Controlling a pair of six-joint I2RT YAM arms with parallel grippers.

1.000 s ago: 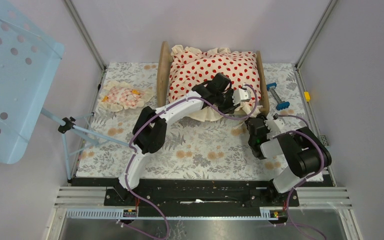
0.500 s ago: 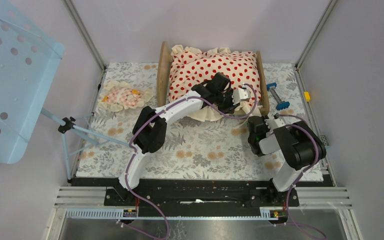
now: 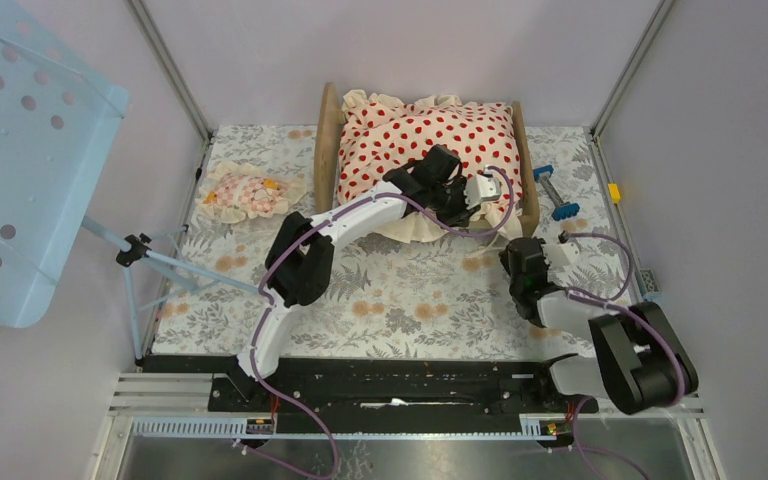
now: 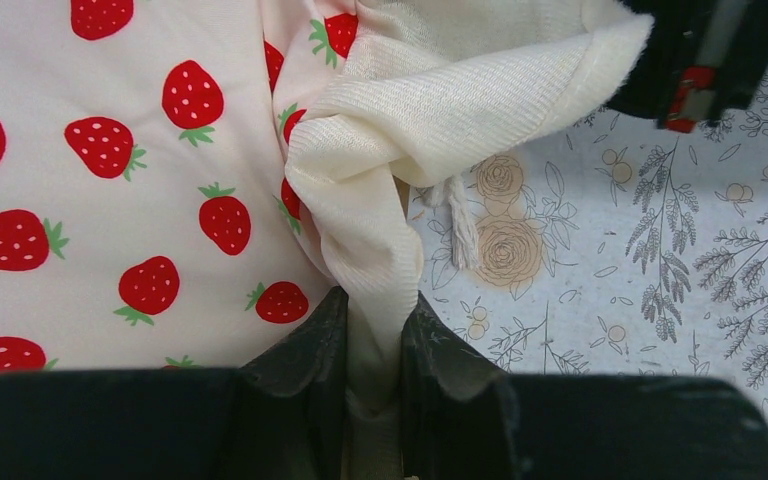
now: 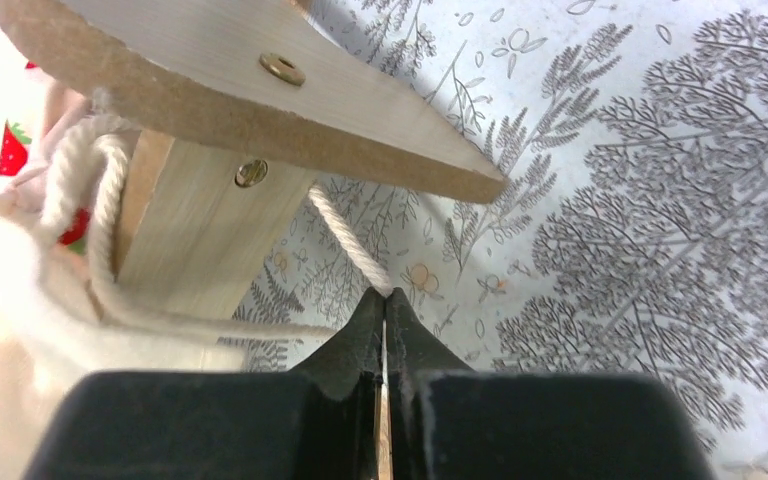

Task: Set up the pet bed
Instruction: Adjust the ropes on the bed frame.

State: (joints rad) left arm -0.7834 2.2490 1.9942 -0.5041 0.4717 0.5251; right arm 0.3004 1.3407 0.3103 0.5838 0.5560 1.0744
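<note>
The pet bed [image 3: 326, 140] stands at the back centre, with only its wooden end boards showing round the strawberry-print cream blanket [image 3: 420, 135] that covers it. My left gripper [image 3: 485, 200] is at the blanket's near right corner. In the left wrist view it [image 4: 372, 330] is shut on the cream ruffle [image 4: 380, 240]. My right gripper [image 3: 515, 247] sits just in front of the footboard's [image 5: 260, 90] near end. Its jaws [image 5: 385, 297] are shut, with the end of a white cord [image 5: 345, 235] caught at the tips. The mattress is hidden.
A small pink pillow [image 3: 248, 193] lies left of the bed. A blue object [image 3: 550, 192] and a small yellow piece [image 3: 614, 191] lie to its right. A blue perforated panel on a tripod [image 3: 20, 160] stands at the far left.
The right gripper has shut on the cord and shifted slightly nearer. The right arm's elbow has swung back towards the near right corner. The left arm has held still.
</note>
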